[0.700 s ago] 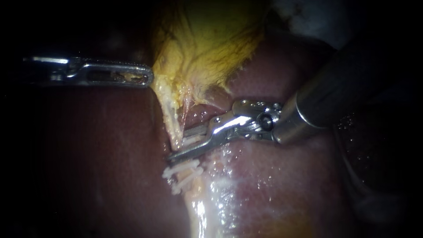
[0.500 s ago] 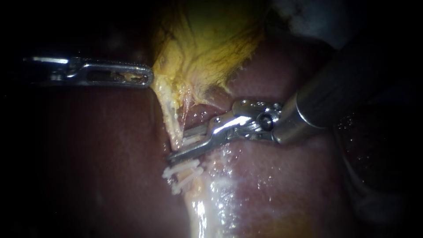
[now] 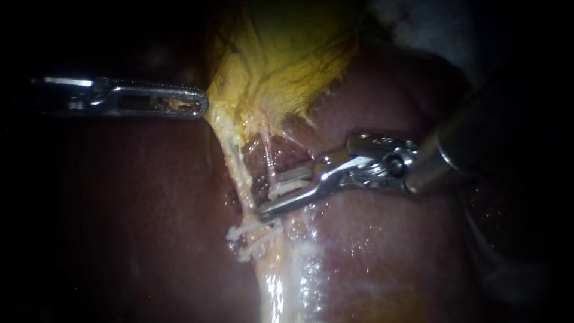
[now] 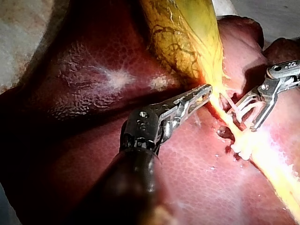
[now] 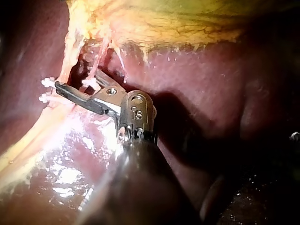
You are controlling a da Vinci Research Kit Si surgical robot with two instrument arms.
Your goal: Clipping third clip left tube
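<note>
Here, the right instrument (image 3: 269, 195) has its jaws spread, yet both bear on one white clip (image 3: 286, 188) seated between them, so they are pinching that clip. Right at the jaw tips runs the left tube (image 3: 238, 170), a pale strand that touches the lower tip or lies very close to it. A second tube (image 3: 267, 152), thinner and pink, comes down to the upper jaw; whether it passes between the jaws cannot be told. Just under the lower jaw, two more clips (image 3: 244, 230) sit side by side across the left tube. That makes three clips in all, and two tubes. Well away from these jaws, beyond the left tube, the left instrument (image 3: 202, 106) has its jaws pressed together on the yellow edge of the gallbladder (image 3: 287, 60), near where the tubes begin. A shred of that tissue shows through the slot in its jaw. The liver (image 3: 371, 239) lies beneath both instruments, wet and shiny beside the right one's jaws.
</note>
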